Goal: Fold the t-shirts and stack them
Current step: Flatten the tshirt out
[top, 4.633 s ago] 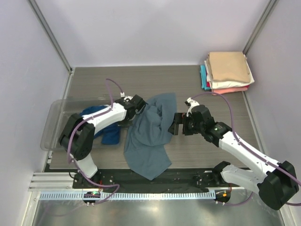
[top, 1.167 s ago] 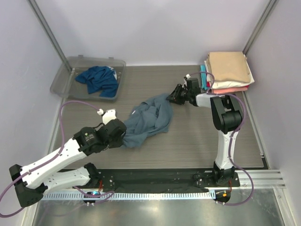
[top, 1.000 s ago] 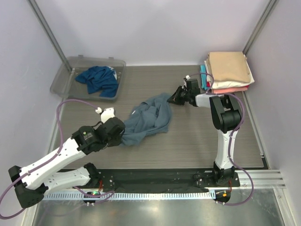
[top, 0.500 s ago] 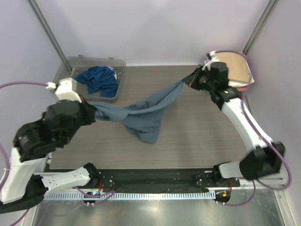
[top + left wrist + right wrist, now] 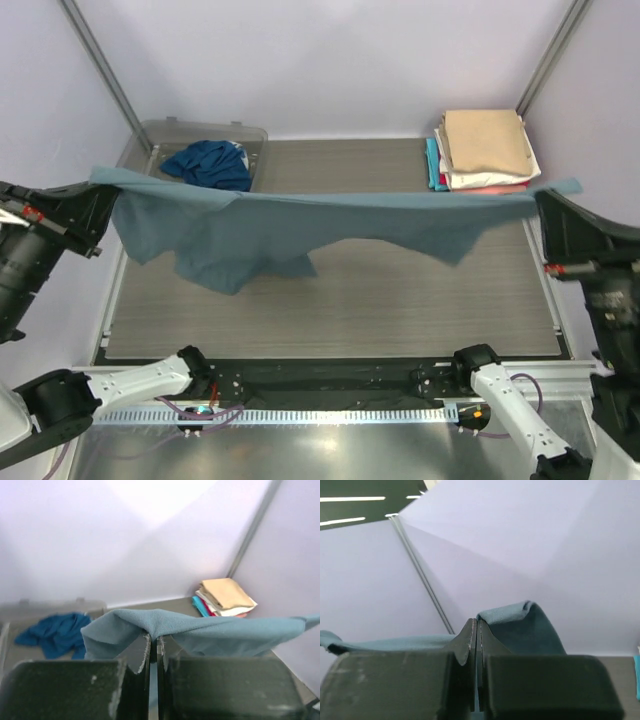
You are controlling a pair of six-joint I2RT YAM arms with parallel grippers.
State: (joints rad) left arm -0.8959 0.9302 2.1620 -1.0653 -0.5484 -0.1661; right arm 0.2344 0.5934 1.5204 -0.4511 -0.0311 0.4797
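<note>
A dusty slate-blue t-shirt [image 5: 330,215] hangs stretched in the air across the whole table, its lower part sagging on the left. My left gripper [image 5: 103,188] is shut on its left end, and in the left wrist view [image 5: 154,642] the cloth [image 5: 210,632] drapes over the closed fingertips. My right gripper [image 5: 545,198] is shut on the right end, where the fabric [image 5: 525,630] bunches beside the closed tips [image 5: 477,629]. A deeper teal-blue t-shirt [image 5: 210,163] lies crumpled in the tub. Folded t-shirts [image 5: 485,145] are stacked at the back right, tan on top.
The clear plastic tub [image 5: 200,127] stands at the back left corner of the wooden table [image 5: 400,300]. Lilac walls and metal corner posts [image 5: 105,75] close in the back and sides. Both arm bases sit on the black rail at the near edge.
The slate-blue t-shirt, crumpled on the table a second ago, has been lifted. Both arms rose and pulled apart to the sides, drawing it out taut.
</note>
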